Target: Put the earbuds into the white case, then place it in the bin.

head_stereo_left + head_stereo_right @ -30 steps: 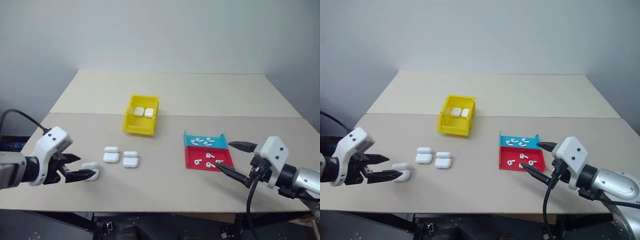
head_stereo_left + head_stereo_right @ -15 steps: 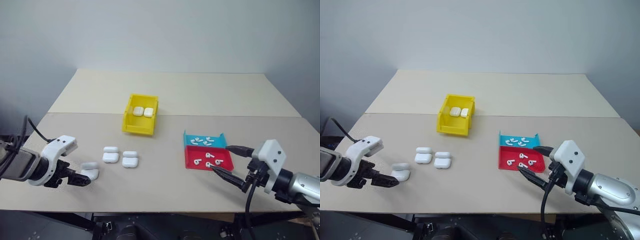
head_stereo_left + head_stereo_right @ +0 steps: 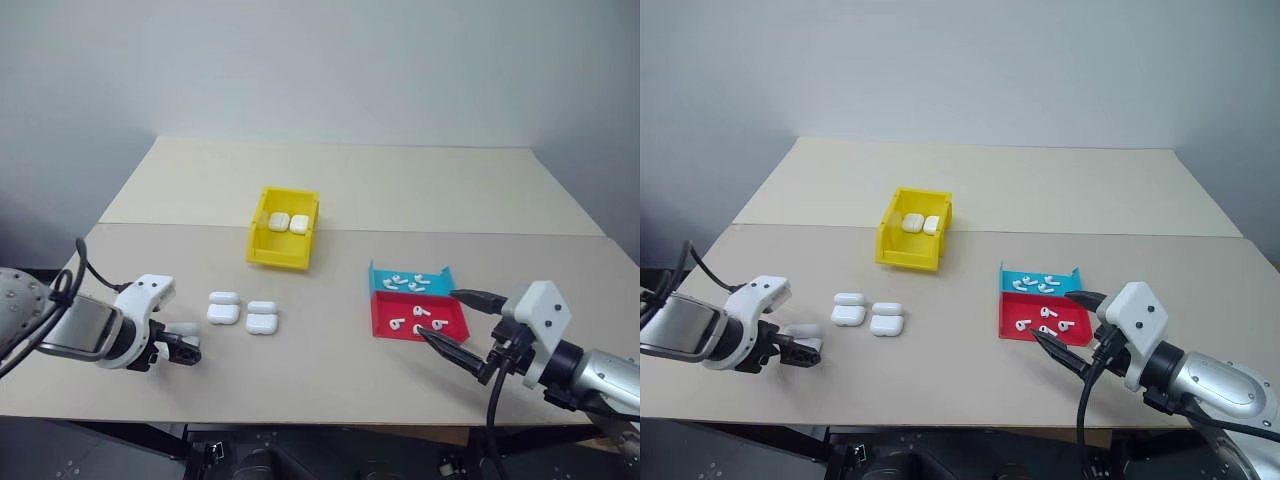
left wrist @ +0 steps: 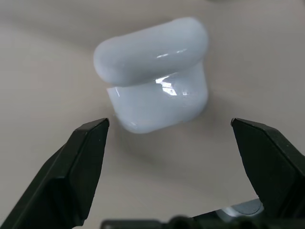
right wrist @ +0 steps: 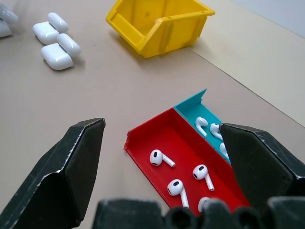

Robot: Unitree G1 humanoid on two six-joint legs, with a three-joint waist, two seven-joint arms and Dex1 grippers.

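A white case [image 4: 157, 76] lies on the table near its front left, its lid standing wide open. My left gripper [image 3: 184, 350] points down at it, open, with one finger on either side and not touching the case [image 3: 182, 328]. Several earbuds [image 5: 162, 158] lie in a shallow red and blue tray [image 3: 374, 315] at the right. My right gripper [image 3: 438, 313] hovers open at the tray's near right corner, holding nothing. The yellow bin [image 3: 283, 243] stands mid-table, with two white cases [image 3: 287, 222] inside.
Two more white cases [image 3: 222, 308] [image 3: 261, 318] lie side by side between the left gripper and the tray. The table's front edge runs close below both grippers. A seam crosses the table behind the bin.
My left gripper has sunk and turned from a slant to pointing down over the case. The right gripper has stayed where it was.
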